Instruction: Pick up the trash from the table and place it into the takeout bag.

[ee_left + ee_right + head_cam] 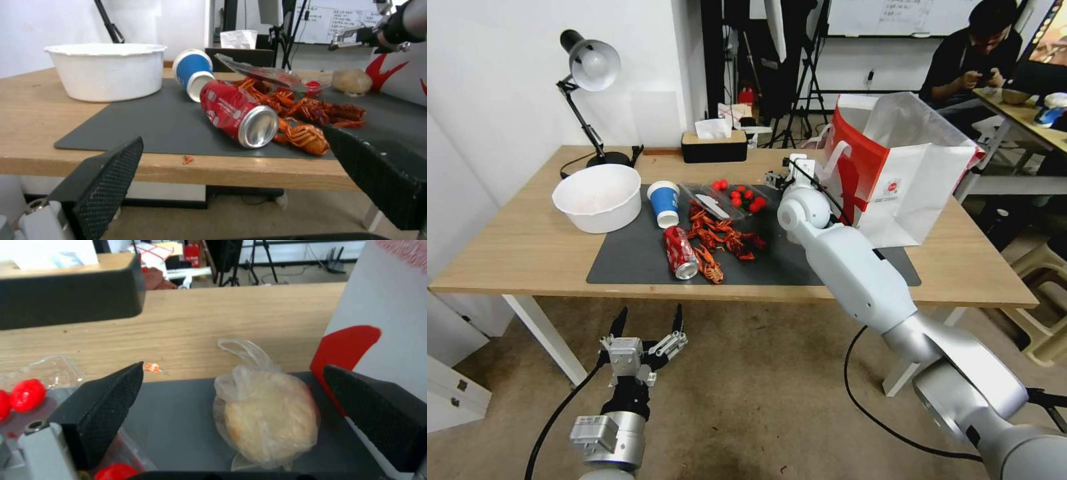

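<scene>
I read the trash as spread over the dark mat (pixel 627 257) on the table (pixel 507 253). The red soda can (pixel 681 252) lies on its side near the mat's front edge, its silver end facing me, touching a heap of red crayfish shells (pixel 720 239) at its 3 o'clock. The blue paper cup (pixel 664 203) lies on its side at the can's 12 o'clock. From the left wrist camera the cup's base looks turned toward the can. A white bowl (pixel 598 197) sits at the cup's 9 o'clock, partly over the mat's edge. Behind the shells is a clear tray (pixel 730 200) holding small red fruits.

The small clear plastic bag (pixel 265 413), knotted at the top and holding something round and pale, rests on the mat just beside the takeout bag (pixel 907 180). The takeout bag stands upright at the table's 2 o'clock, its mouth open.

My right gripper (pixel 231 406) is over the far part of the mat, fingers spread wide with the plastic bag between them, neither pad touching it. The right arm reaches across the mat from 5 o'clock.

My left gripper (pixel 649 325) is held just above and in front of the table's near edge, at the can's 6 o'clock, fingers apart and holding nothing.

Farther back are a black desk lamp (pixel 587 73) at 11 o'clock and a tissue box (pixel 714 143) at 12 o'clock.
</scene>
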